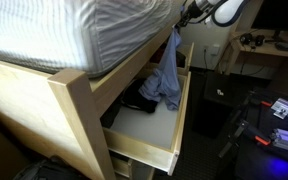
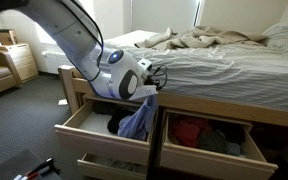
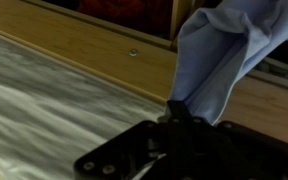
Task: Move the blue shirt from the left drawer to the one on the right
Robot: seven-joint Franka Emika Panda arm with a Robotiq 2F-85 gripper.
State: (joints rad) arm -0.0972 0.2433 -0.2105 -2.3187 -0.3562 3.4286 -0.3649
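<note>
No text, label, brand, number or sign can be read in any view.

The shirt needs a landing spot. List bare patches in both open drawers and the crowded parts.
Free: the white base of the pale wooden left drawer, between the black garment at the back and the front wall. The light blue-grey fabric shirt hangs from the hand over its back. Crowded: the right wooden drawer, filled by a red cloth and other clothes.
</note>
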